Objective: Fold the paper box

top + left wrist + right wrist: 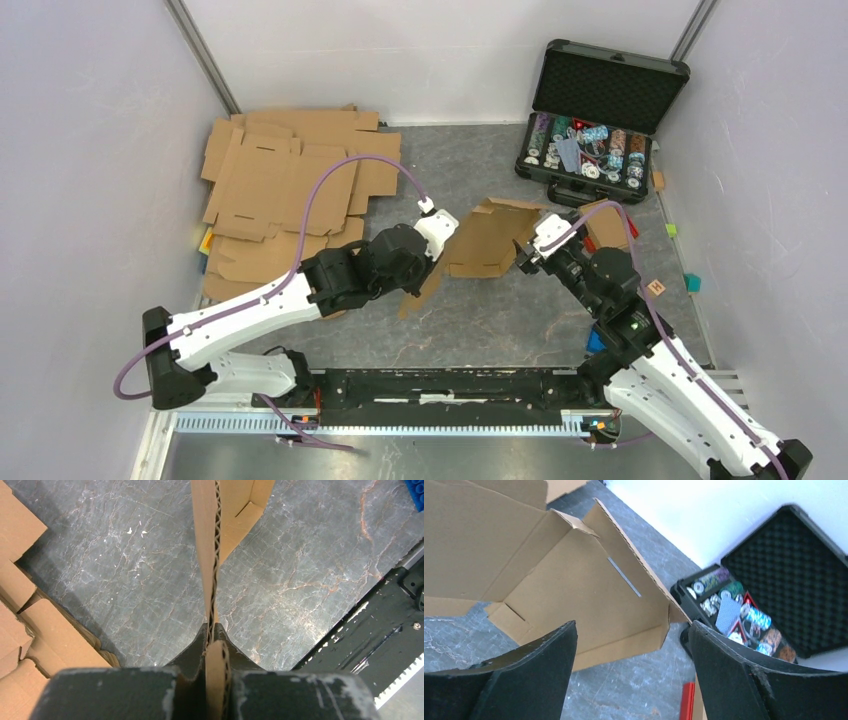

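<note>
The paper box (pixel 487 238) is a brown corrugated blank, partly folded, standing in the middle of the table with one flap hanging toward the near side. My left gripper (pixel 437 243) is at its left end, shut on the cardboard. In the left wrist view the corrugated edge (pixel 212 555) runs straight up from between the closed left gripper (pixel 214 628). My right gripper (pixel 524 256) is at the box's right end, open. In the right wrist view the box's slotted panel (pixel 589 585) lies just beyond the open right gripper (pixel 631 625), with nothing between the fingers.
A pile of flat cardboard blanks (pixel 285 185) lies at the back left. An open black case of poker chips (pixel 598 120) stands at the back right. Another cardboard piece (pixel 608 226) and small coloured blocks (pixel 692 283) lie near the right arm. The black base rail (pixel 450 388) runs along the near edge.
</note>
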Controlling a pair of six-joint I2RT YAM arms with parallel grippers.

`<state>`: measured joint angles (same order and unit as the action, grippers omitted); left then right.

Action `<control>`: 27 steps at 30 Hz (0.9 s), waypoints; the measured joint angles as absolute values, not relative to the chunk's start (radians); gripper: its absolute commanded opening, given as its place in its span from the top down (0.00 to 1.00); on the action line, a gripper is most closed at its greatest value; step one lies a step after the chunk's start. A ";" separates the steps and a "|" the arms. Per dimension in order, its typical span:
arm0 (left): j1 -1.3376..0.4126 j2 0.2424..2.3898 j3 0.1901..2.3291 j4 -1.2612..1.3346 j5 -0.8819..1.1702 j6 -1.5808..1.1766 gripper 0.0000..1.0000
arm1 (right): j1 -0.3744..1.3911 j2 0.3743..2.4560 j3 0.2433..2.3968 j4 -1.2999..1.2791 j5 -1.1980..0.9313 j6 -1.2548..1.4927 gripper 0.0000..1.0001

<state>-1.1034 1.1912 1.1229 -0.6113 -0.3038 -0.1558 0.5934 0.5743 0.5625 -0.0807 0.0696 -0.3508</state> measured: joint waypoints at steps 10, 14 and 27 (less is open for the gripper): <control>-1.103 1.159 1.136 -0.643 -0.278 -0.147 0.93 | 0.593 0.612 0.570 -0.033 -0.038 -0.579 0.21; -1.103 1.159 1.138 -0.654 -0.271 -0.147 0.93 | 0.593 0.644 0.595 -0.031 -0.033 -0.601 0.19; -1.103 1.153 1.156 -0.666 -0.251 -0.147 0.92 | 0.593 0.763 0.704 -0.022 0.023 -0.538 0.28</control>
<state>-1.1034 1.1530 1.1564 -0.6662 -0.2512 -0.1467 0.5934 0.7631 0.7044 -0.0216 0.0227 -0.5377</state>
